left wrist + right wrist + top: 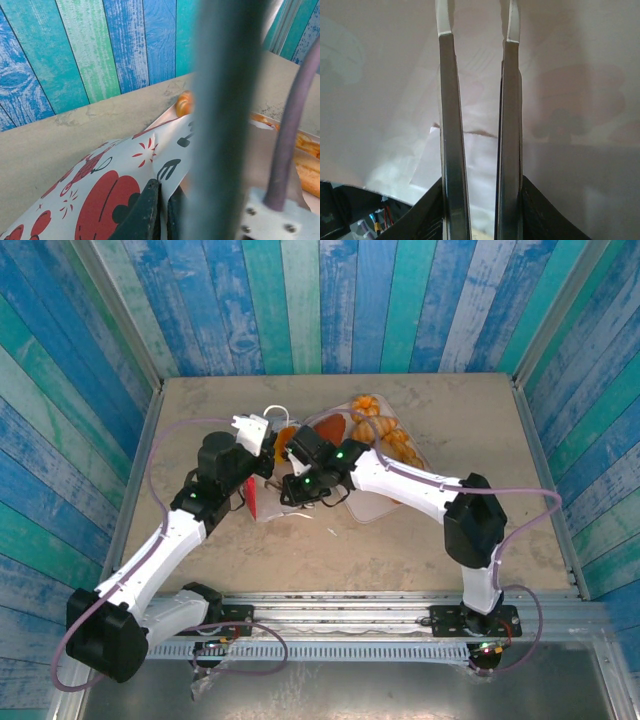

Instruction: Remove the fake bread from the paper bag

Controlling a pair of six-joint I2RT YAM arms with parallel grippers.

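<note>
Left pincer: closed, pinching the upper edge of the paper bag; the dark fingers are meeting with the sheet of paper caught between them.
Right pincer: reaching deep inside the bag, with pale paper wall showing all round it; the two long fingers are standing parallel with a narrow gap, slightly open, and nothing is sitting between them.
Paper bag: held up by its upper edge at mid-surface, between the two wrists and just left of the tray; the white paper with red printed shapes is rising toward the left wrist camera.
Fake bread: golden-orange pieces are lying clustered on the far part of the tray, outside the bag; a reddish-brown triangle is resting beside them on their left.
Tray: flat and pale pink, sitting right of the bag and partly under the right arm.
Surface: beige and mottled, carrying the bag and tray.
Contents of bag: cannot tell; no pastry is showing inside.
</note>
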